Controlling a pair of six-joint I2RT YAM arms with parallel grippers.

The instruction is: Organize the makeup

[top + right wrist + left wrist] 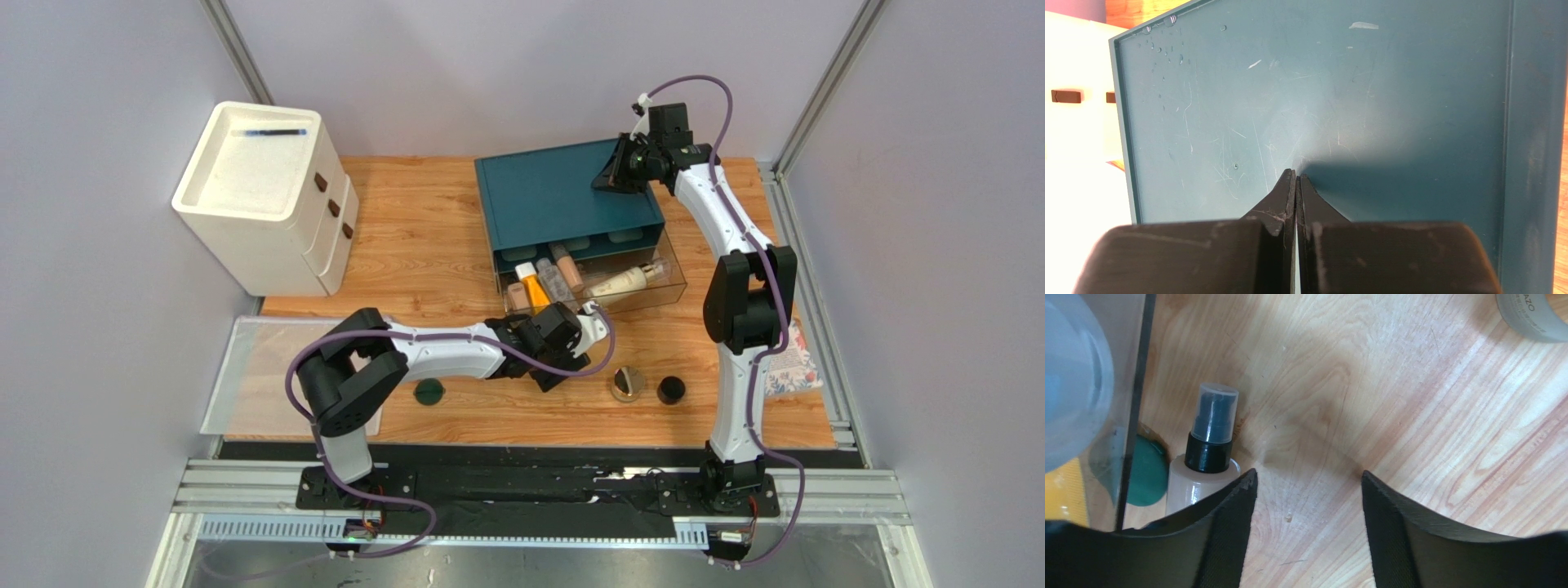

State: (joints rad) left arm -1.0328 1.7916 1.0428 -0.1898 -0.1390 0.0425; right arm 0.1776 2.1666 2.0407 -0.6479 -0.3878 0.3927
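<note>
Left claw (1309, 478) stood open over bare table (1425, 416), with nothing between its fingers. The clear bottle (1203, 468) sat just outside its left finger, close against the wall of the clear drawer (1134, 416), and a dark-green disc (1148, 473) was tucked beside it. Right claw (1296, 176) was shut, gripping nothing, its tips pressed onto the top of the teal box (1382, 92); I judged it was bracing the box.

From above, the drawer held the orange tube (535, 292), the foundation tubes (567, 272) and the cream bottle (626, 282). The round dark jar, the round metallic jar and 1 more disc (431, 392) were out on the table. I took the step in hand to be picking up the clear bottle. The next move called for shifting the left claw sideways to straddle the bottle before closing, and the drawer wall left little room for that. Only the partial lettering "AZO" could be read, on one of the jars (1533, 315); the rest was cut off.
</note>
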